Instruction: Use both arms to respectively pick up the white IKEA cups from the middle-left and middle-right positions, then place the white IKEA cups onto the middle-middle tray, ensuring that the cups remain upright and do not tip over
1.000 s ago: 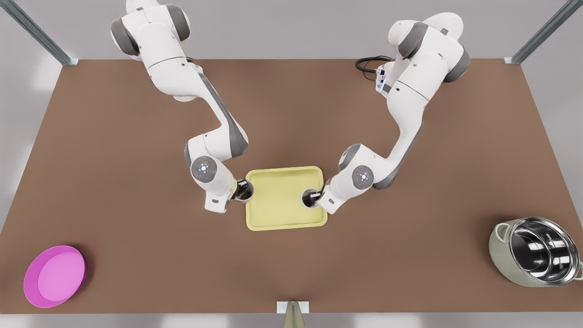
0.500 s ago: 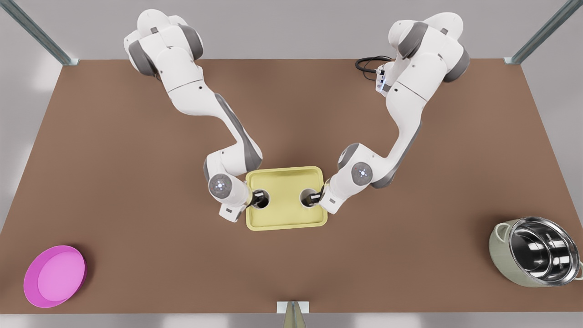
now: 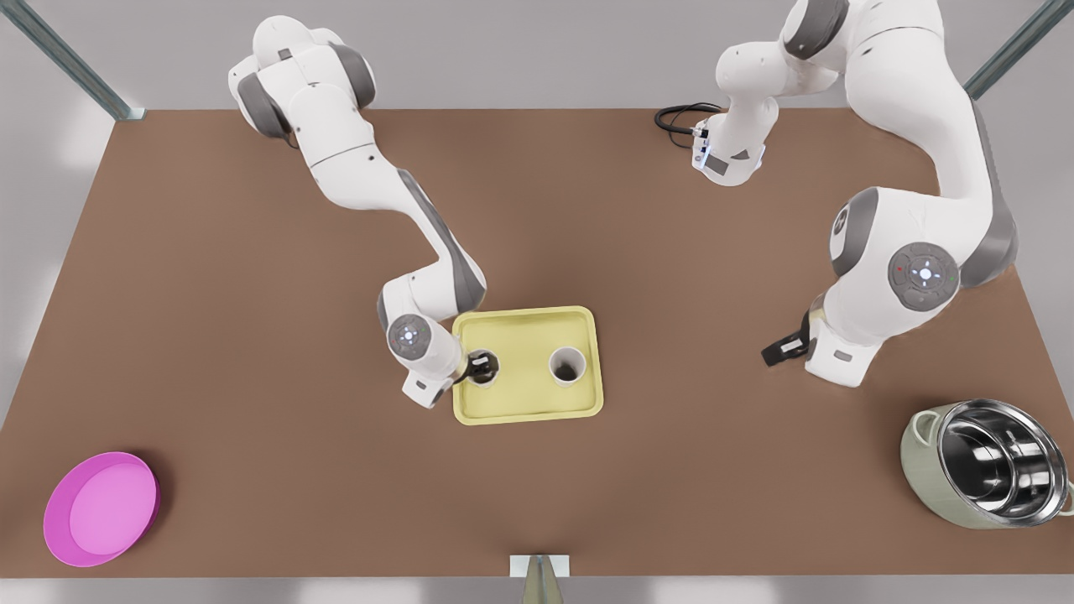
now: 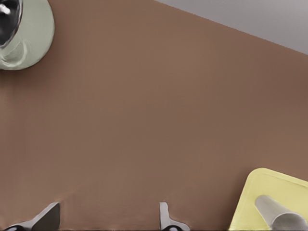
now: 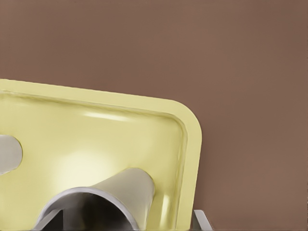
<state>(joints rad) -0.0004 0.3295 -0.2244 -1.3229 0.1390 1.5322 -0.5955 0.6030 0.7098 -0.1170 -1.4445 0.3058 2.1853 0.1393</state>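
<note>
Pale yellow tray [image 3: 527, 409] carries two white cups [image 3: 567, 367] with dark insides on a plain brown table [image 3: 252, 335]; arms [image 3: 369, 180] are white with grey joints, the plate [image 3: 101, 508] magenta-pink, the pot [image 3: 986, 464] steel-lined, pale green outside.

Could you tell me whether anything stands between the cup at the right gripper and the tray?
Nothing visible does. That cup, at the right gripper, is already inside the tray; the second cup stands apart from it. The left gripper waits off the tray.
</note>
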